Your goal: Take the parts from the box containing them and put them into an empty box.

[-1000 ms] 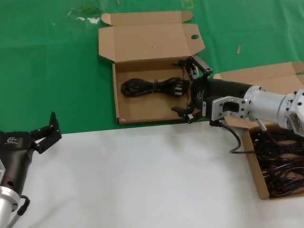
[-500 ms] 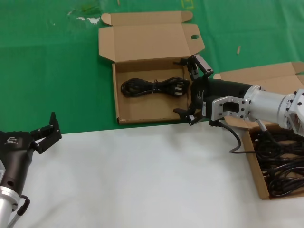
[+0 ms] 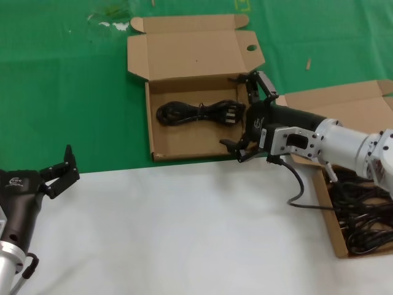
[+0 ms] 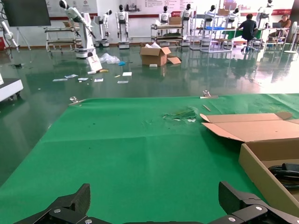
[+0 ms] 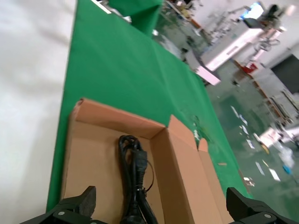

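Note:
The cardboard box with an oval hole in its lid (image 3: 184, 140) lies open at the back centre, and one black cord bundle (image 3: 196, 114) rests inside it. My right gripper (image 3: 232, 111) hovers open at that box's right end, just past the cord's plug, holding nothing. In the right wrist view the same cord (image 5: 133, 175) lies on the box floor (image 5: 91, 144) between the spread fingers of that gripper (image 5: 161, 201). The plain-lidded box (image 3: 326, 212) at the right edge holds several black cords (image 3: 362, 212). My left gripper (image 3: 60, 172) waits open at the lower left.
Green cloth (image 3: 67, 92) covers the far half of the table and white cloth (image 3: 184, 233) the near half. The right arm's thin black cable (image 3: 298, 190) hangs beside the right box. In the left wrist view, my left gripper (image 4: 154, 193) faces bare green cloth, the holed box (image 4: 261, 170) off to one side.
The right arm has shifted slightly toward the near side and its cable has swung with it. Its gripper stays open over the box's right end. The left arm has not moved.

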Robot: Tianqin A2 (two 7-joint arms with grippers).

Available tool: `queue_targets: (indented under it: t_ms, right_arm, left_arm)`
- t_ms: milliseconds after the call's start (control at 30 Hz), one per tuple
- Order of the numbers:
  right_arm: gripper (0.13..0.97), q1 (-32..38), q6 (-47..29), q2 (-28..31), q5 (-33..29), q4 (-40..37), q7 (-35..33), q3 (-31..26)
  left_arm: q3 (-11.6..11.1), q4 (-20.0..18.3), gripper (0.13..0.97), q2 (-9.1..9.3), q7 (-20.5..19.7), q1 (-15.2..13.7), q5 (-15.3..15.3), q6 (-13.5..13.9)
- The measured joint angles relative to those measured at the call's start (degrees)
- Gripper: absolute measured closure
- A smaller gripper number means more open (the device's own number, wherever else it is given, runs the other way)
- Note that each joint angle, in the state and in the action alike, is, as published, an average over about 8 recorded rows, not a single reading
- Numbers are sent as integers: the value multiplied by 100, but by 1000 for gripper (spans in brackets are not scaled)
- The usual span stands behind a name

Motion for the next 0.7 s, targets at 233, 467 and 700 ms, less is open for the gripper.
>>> queue_targets:
  t_ms: [233, 467, 700]
  right_arm:
    - [129, -378, 379, -78, 124, 281, 390, 192]
    - [129, -773, 772, -158, 254, 572, 794, 391]
    - [129, -1162, 1159, -238, 381, 859, 1193, 587]
  left_arm:
    - [0, 0, 132, 0, 0, 0, 0, 0]
    - [0, 0, 132, 0, 0, 0, 0, 0]
    - [0, 0, 132, 0, 1, 0, -1, 0]
